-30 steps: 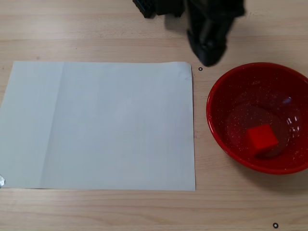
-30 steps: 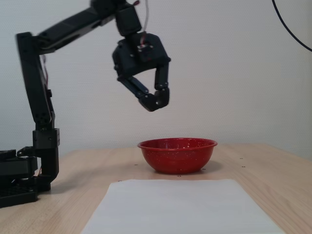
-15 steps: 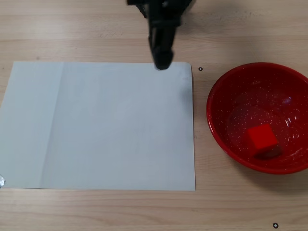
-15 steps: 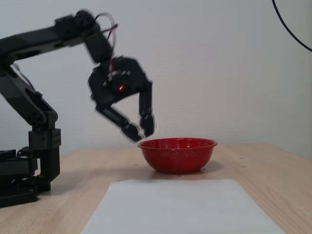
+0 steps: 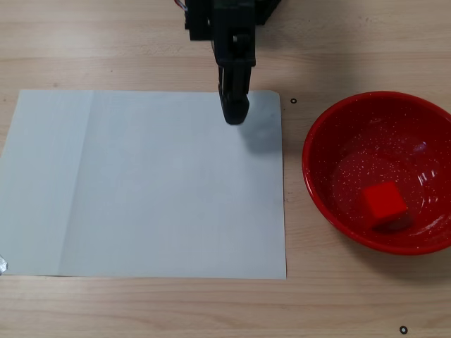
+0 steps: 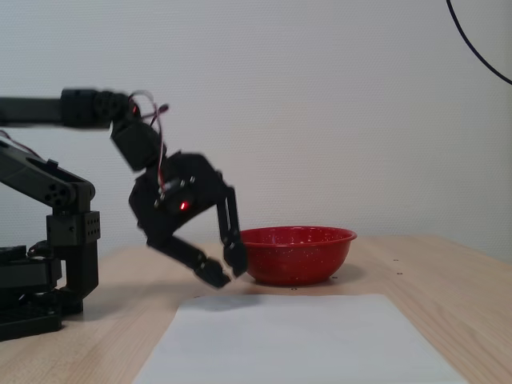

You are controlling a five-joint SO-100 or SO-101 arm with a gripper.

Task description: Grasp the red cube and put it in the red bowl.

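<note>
The red cube (image 5: 384, 202) lies inside the red bowl (image 5: 331, 134), in front of the bowl's middle, on the speckled floor. The bowl stands on the wooden table at the right in a fixed view; in the side-on fixed view the bowl (image 6: 296, 254) shows and its wall hides the cube. My black gripper (image 5: 236, 114) hangs over the far edge of a white paper sheet, left of the bowl. In the side-on view the gripper (image 6: 228, 274) points down, just above the table, with the fingertips nearly together and nothing between them.
A white paper sheet (image 5: 141, 183) covers the table's middle and left, and shows in the side-on view too (image 6: 296, 340). The arm's base (image 6: 48, 272) stands at the left of that view. Small black marks (image 5: 293, 101) dot the wood.
</note>
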